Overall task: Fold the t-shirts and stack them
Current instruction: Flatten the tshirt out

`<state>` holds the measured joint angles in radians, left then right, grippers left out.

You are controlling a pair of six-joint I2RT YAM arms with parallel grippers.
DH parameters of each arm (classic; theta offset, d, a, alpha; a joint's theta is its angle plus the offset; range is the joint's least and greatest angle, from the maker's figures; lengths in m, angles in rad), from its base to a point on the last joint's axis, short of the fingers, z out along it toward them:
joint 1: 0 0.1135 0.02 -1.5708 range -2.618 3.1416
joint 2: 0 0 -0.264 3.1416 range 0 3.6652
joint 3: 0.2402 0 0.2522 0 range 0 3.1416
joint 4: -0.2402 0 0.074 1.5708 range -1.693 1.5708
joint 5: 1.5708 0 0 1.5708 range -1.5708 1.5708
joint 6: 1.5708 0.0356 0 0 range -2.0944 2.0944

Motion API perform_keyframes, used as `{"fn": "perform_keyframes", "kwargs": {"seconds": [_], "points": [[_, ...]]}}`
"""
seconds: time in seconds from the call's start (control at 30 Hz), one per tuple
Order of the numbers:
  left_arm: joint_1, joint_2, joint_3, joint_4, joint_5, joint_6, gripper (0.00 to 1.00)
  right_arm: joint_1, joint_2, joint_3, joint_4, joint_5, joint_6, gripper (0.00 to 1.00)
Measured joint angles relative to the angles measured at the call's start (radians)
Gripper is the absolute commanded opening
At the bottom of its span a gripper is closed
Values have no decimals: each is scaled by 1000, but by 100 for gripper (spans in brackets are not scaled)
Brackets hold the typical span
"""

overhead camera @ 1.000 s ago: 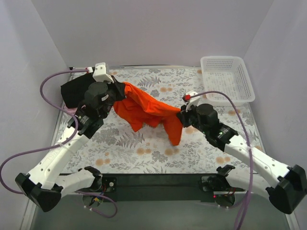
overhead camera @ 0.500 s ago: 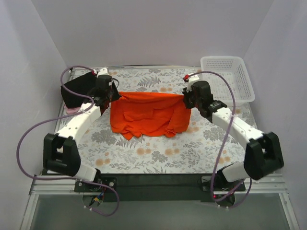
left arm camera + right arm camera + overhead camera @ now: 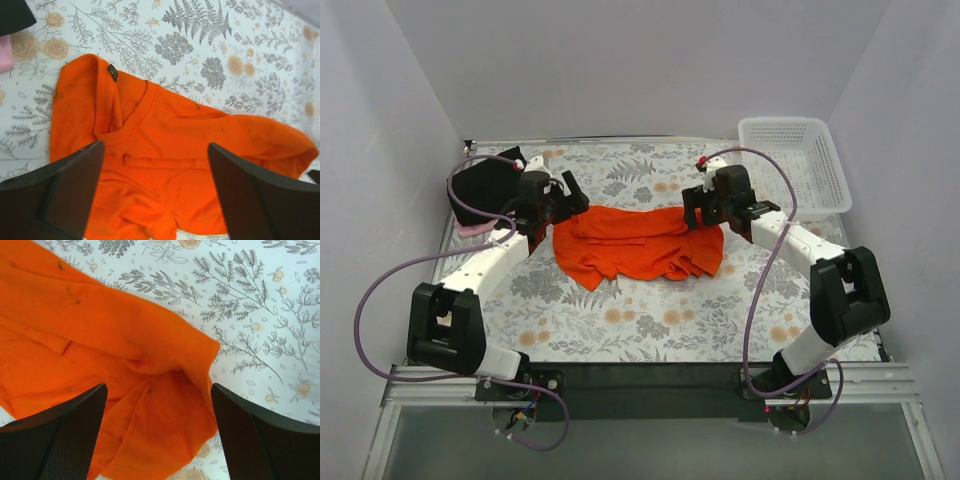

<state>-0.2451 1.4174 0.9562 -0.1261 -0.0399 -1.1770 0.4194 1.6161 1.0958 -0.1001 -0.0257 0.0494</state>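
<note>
Orange t-shirt (image 3: 635, 240) lies rumpled on the bench (image 3: 650, 320), with the left tool (image 3: 157, 197) and right tool (image 3: 157, 437) above it, both spread open and empty; it likely needs its edges pulled flat before any fold.

Soft, even light from overhead, bright across the whole booth.
From above, the picture is sharp. The pale walls take a faint lilac cast and the arms throw only weak, blurred shadows on the bench (image 3: 650, 320). The orange t-shirt (image 3: 635, 240) glows, strongly saturated, with gentle shading in its folds. The black t-shirt (image 3: 485, 185) is one dark mass. Up close at the wrists, cloth and leaf print are crisp, while the fingers of the left tool (image 3: 155, 144) and right tool (image 3: 158, 386) sit dark and underlit in the bottom corners.
</note>
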Motion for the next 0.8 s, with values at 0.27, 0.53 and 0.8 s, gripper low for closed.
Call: {"fn": "perform_keyframes", "kwargs": {"seconds": [0.27, 0.53, 0.8], "points": [[-15, 108, -101, 51, 38, 9, 54, 0, -212, -169, 28, -6, 23, 76], [-92, 206, -94, 60, 26, 9, 48, 28, -303, -246, 52, -19, 43, 76], [-150, 226, -93, 55, -65, 5, 51, 46, -372, -307, 50, 0, 57, 76]]}}
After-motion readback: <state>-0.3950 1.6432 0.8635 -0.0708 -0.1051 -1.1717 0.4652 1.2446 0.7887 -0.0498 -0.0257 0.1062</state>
